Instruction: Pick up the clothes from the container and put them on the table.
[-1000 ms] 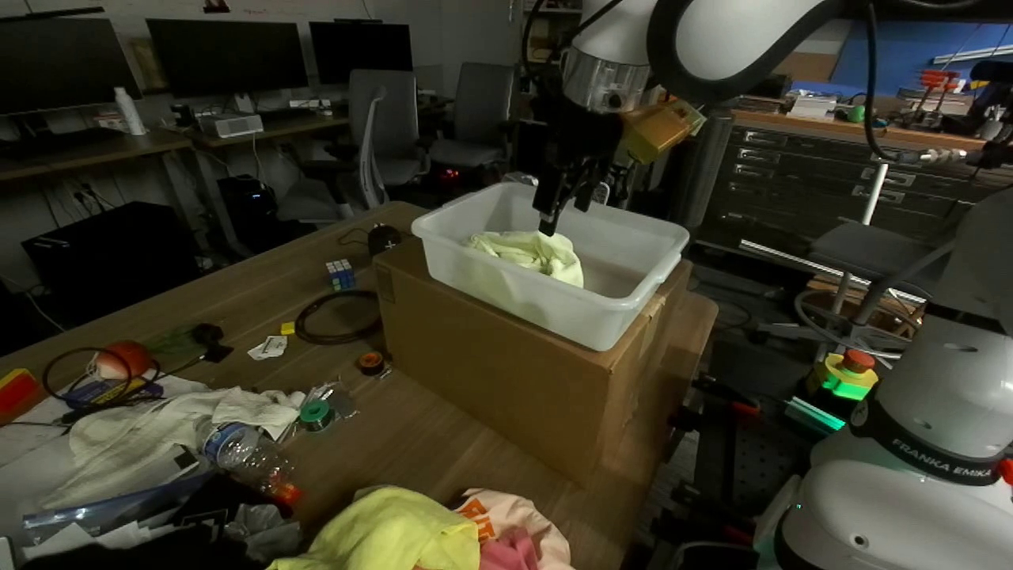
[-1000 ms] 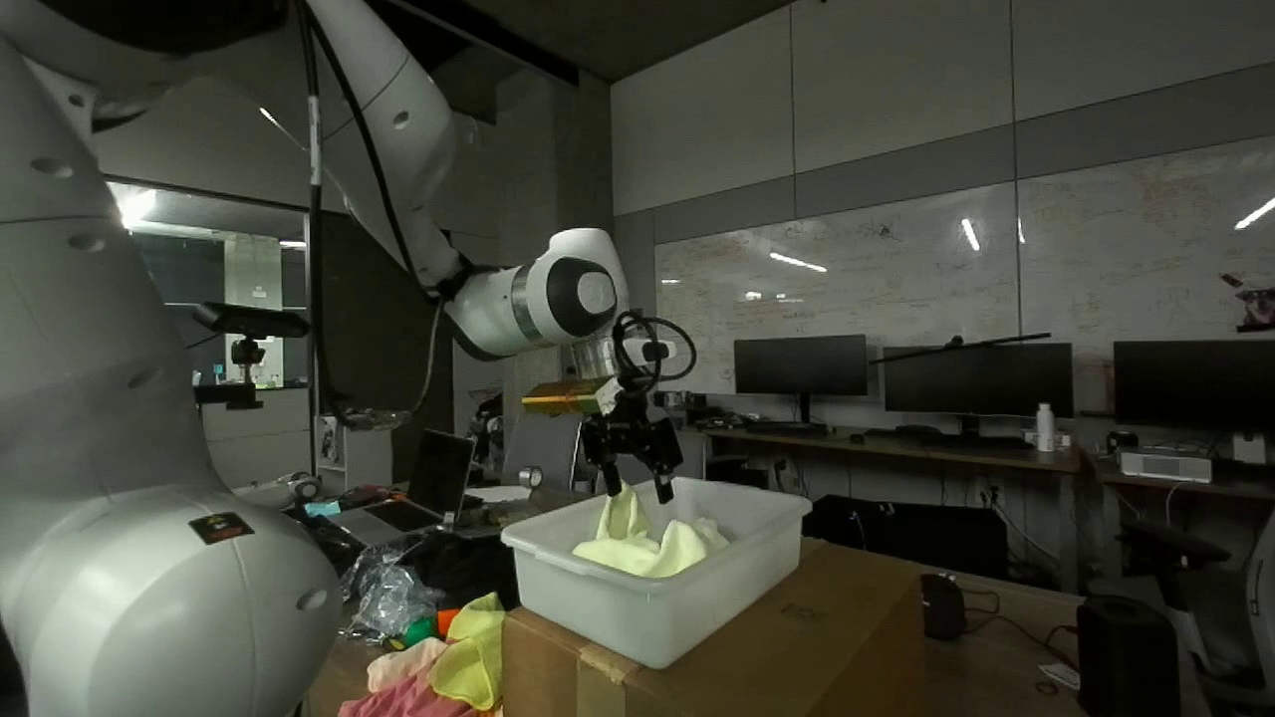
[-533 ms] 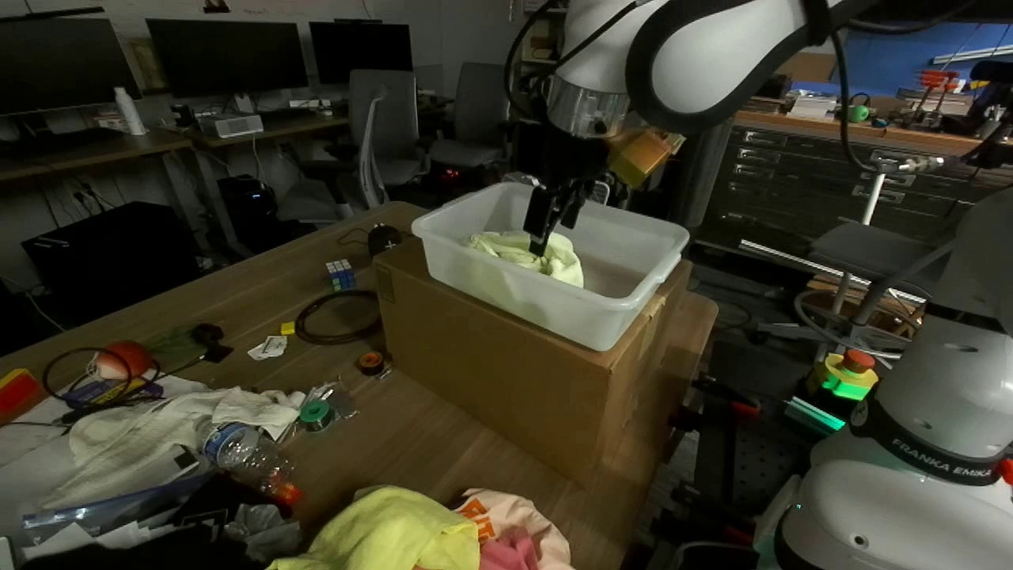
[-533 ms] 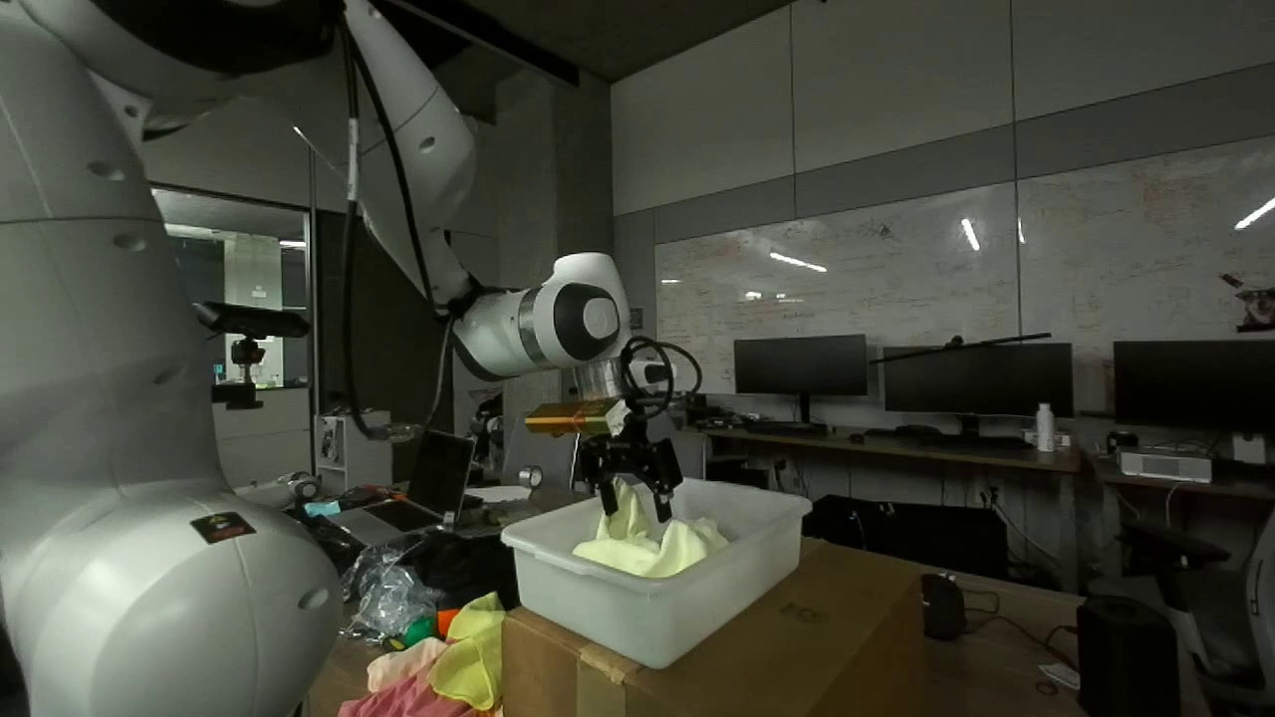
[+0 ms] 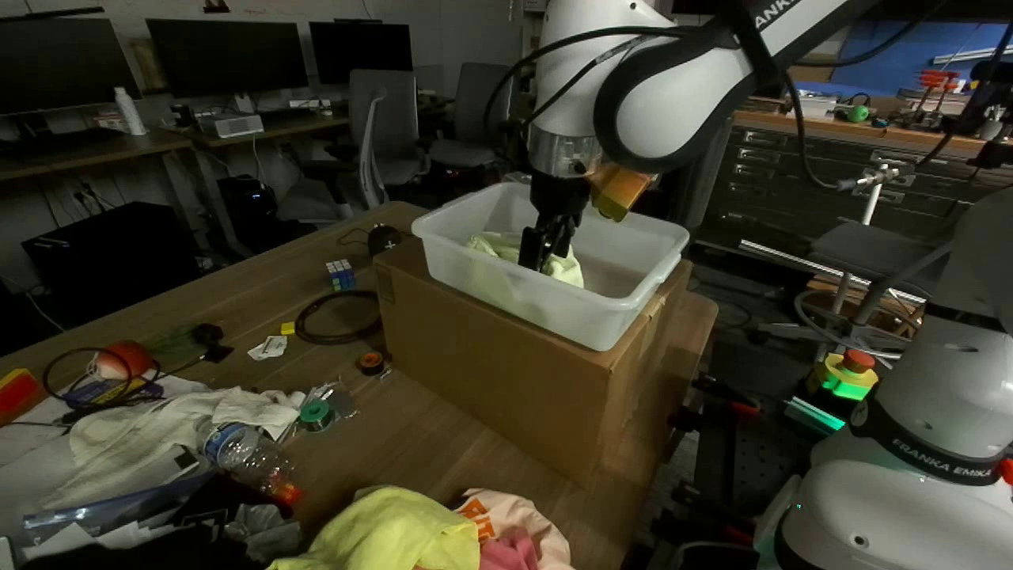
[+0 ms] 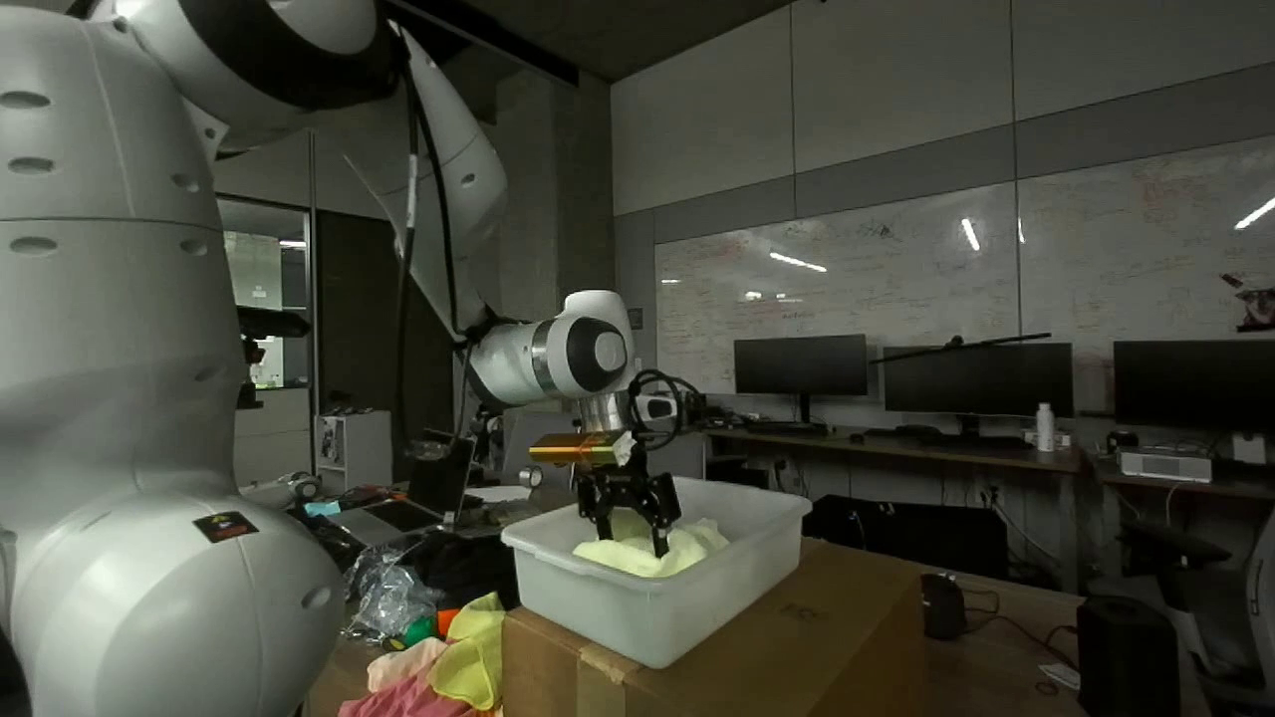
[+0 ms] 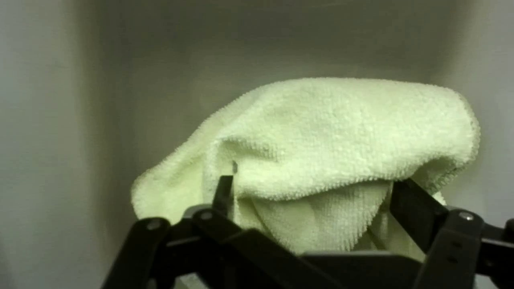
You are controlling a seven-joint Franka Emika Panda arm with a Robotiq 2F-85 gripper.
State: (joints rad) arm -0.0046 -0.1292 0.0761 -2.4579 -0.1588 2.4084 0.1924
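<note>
Pale yellow-green cloth [image 7: 341, 128]: crumpled in the white container [image 6: 717, 597], towel-like in texture, a thick upper fold arching over a lower one.
White container: rectangular, standing upright on a cardboard box [image 5: 491, 364].
Gripper [image 7: 315, 183]: pointing down inside the container — fingers [image 7: 415, 212] spread well apart, some of the cloth between them; whether both tips touch it, I cannot tell.
Arm [image 5: 681, 103]: white with black trim; an amber block [image 6: 578, 448] sits at its wrist in both exterior views.
Cardboard box: on the wooden table [image 5: 443, 443], a strip of tape over one edge.
Yellow garment [image 5: 396, 526]: bunched up with a peach garment [image 5: 526, 508] bearing orange lettering and a pink garment [image 5: 510, 552], all on the table — near the box, outside the container.
Bottle [image 5: 245, 455]: clear plastic, lying on its side, just beside a rumpled white cloth [image 5: 150, 431].
Puzzle cube [image 5: 340, 275]: on the table, near the box.
Green roll [image 5: 319, 410]: on the table, between the bottle and the box.
</note>
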